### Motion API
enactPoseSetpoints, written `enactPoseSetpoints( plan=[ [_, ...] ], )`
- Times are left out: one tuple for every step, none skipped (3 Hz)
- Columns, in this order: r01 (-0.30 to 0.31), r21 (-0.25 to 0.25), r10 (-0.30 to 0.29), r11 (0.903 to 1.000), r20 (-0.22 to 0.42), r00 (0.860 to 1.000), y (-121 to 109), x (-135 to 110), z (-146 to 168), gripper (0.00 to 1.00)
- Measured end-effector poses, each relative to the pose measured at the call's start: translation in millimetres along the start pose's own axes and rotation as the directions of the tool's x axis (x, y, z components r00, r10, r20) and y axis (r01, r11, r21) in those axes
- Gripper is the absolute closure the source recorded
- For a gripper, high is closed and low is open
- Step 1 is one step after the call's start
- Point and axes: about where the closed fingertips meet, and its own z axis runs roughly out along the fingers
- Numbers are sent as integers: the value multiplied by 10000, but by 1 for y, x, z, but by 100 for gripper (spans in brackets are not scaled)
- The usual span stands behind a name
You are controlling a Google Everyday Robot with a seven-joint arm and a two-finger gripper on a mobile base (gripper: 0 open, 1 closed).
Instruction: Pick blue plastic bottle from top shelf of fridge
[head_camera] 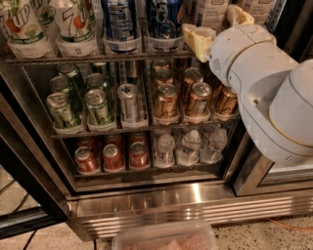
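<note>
A plastic bottle [209, 11], with a pale beige-and-white label, stands at the right end of the top shelf [98, 58] of the fridge [195, 205]. Only its lower part shows, and the top edge of the view cuts it off. My gripper [218, 28] is at that bottle. One yellowish finger [197, 41] is on the bottle's left and the other [239, 14] is on its right, spread apart, with the bottle between them. My white arm [264, 88] covers the right side of the shelves. A second pale-labelled bottle [257, 7] stands further right.
Green-and-white 7UP bottles [73, 24] and dark-blue-labelled bottles [120, 22] fill the rest of the top shelf. Below are racks of green, silver and copper cans [166, 100], red cans [112, 156] and small water bottles [190, 146]. A clear plastic tub [166, 238] sits on the floor. The dark door frame [24, 161] is at the left.
</note>
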Motion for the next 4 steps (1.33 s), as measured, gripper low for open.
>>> enactPoseSetpoints(
  plan=[
    [97, 210, -93, 9997, -190, 9998, -7, 9, 6, 39],
    [148, 443, -134, 9989, -300, 9995, -16, 14, 13, 39],
    [129, 725, -119, 9973, -141, 9998, -31, 4, 25, 43],
    [80, 656, -69, 9978, -166, 9998, -29, 3, 29, 43]
  ],
)
